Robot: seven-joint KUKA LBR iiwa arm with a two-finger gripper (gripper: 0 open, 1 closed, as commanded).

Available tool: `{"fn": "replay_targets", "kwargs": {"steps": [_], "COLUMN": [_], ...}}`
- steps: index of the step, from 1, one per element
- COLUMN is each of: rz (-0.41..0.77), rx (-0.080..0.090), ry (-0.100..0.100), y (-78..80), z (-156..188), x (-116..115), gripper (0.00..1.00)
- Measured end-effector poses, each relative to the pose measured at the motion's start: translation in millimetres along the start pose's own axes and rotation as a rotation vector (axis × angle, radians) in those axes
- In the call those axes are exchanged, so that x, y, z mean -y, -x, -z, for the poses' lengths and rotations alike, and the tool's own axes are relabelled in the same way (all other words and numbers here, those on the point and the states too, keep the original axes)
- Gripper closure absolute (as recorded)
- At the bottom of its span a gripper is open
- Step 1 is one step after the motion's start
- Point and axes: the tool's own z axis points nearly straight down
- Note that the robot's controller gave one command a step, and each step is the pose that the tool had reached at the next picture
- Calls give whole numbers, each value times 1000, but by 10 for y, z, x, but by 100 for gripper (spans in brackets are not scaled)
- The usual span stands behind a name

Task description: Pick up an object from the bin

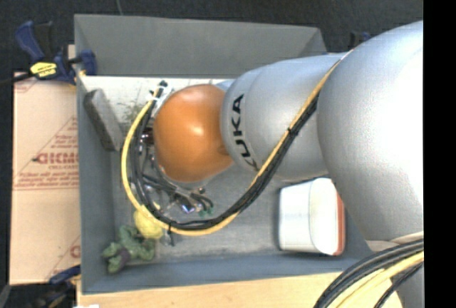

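Approach, seemingly: end effector (166,209) is hovering just beside green toy (127,249), yellow ball (148,225) touching toy; grip state cannot tell. Next probably needing lowering, closing.

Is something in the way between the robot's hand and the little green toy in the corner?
Yes: a small yellow lump lies against the green toy in the bin's bottom-left corner, on the side facing the gripper under the orange cover. The robot's yellow cable also loops close by.
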Motion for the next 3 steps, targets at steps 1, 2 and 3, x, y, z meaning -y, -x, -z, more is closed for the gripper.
{"fn": "replay_targets", "kwargs": {"steps": [1, 2, 3], "rz": [323, 324, 529], "rx": [-8, 0, 3], "ry": [4, 1, 3], "y": [-83, -50, 102], "z": [-199, -495, -494], "x": [117, 109, 45], "gripper": [0, 0, 100]}}
